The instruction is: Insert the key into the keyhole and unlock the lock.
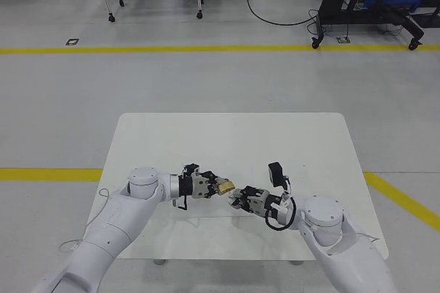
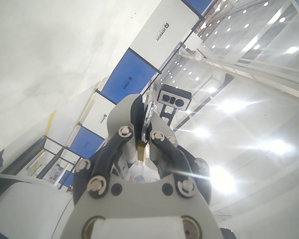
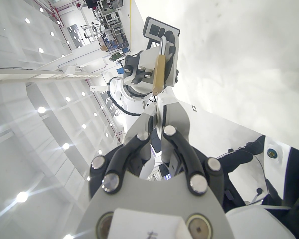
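A brass padlock (image 1: 225, 188) with a silver shackle is held above the white table's front middle, with my left gripper (image 1: 207, 184) shut on it. In the left wrist view the brass body (image 2: 142, 150) sits between the fingers (image 2: 124, 115) and the shackle (image 2: 149, 114) reaches toward their tips. My right gripper (image 1: 240, 195) faces it from the right, shut on a thin key. In the right wrist view the key (image 3: 155, 115) shows edge-on between the fingertips (image 3: 144, 123), its blade pointing at the padlock's (image 3: 159, 74) lower end, very close. Contact cannot be judged.
The white table (image 1: 169, 139) has bare surface behind and to both sides of the grippers. Its front edge lies just under the arms. A black cable (image 1: 282, 220) loops beside the right wrist. Yellow floor lines (image 1: 205, 50) run past the table.
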